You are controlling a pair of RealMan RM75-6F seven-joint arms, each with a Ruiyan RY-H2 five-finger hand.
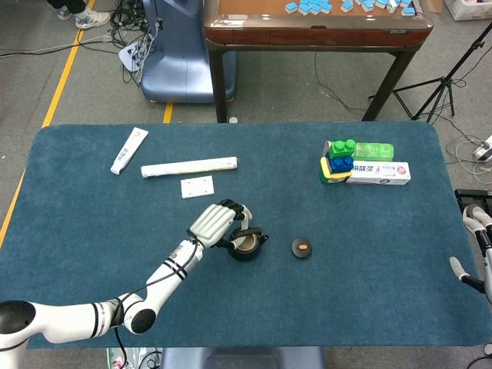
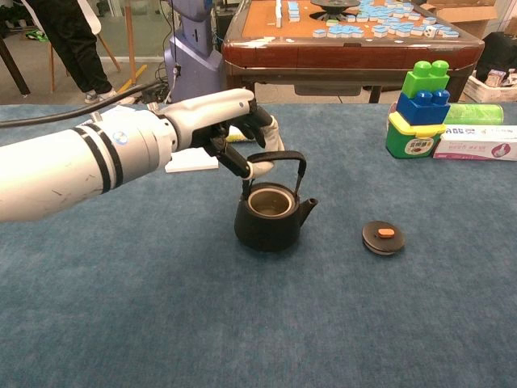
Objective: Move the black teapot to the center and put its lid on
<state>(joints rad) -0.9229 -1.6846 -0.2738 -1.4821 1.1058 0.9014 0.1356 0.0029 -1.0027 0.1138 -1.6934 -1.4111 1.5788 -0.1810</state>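
Your left hand [image 2: 234,133] grips the black teapot [image 2: 271,212] by its handle at the counter's [image 1: 92,223] center. Its lid [image 2: 383,237] lies at its 3 o'clock. Your right hand [image 1: 478,254] is empty, fingers apart.

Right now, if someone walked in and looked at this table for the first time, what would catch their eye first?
Probably the big white left arm reaching in, its left hand gripping the handle of the black teapot near the table's middle. The pot is open, and its lid lies on the cloth to its right. After that, the bright green and blue blocks at the far right edge stand out.
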